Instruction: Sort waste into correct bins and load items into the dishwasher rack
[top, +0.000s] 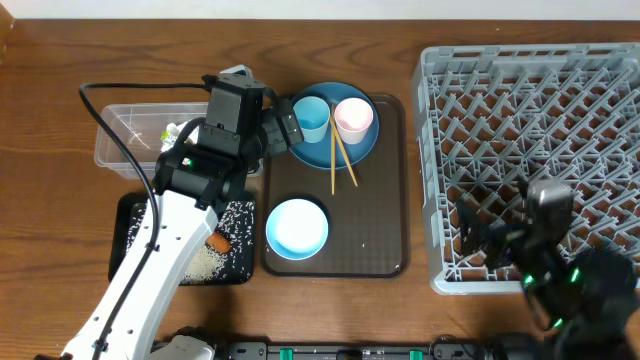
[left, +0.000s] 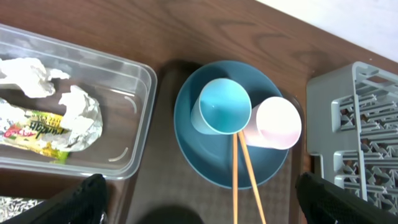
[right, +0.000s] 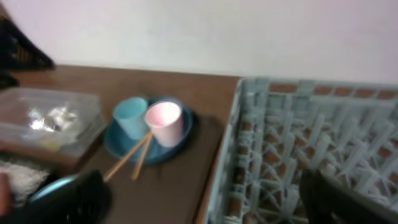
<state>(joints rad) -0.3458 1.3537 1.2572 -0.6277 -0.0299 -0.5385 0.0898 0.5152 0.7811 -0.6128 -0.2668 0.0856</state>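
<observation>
Left jaws wide, empty, blue plate (left: 205, 155) with cups (left: 221, 107) and chopsticks (left: 236, 180) ahead between them, right jaws wide, empty

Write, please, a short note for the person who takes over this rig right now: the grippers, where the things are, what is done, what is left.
Left gripper: open, empty, near the round blue plate.
Right gripper: open, empty, over the large grey plastic dishwasher rack.
Done, it seems: crumpled white paper and green-yellow and silver wrapper lie in the clear plastic tub; small orange carrot and white rice grains lie in the shallow black tray.
Left: light blue cup, pale pink cup, wooden chopsticks, the plate and the white bowl, all on the brown serving tray, go into the rack.
</observation>
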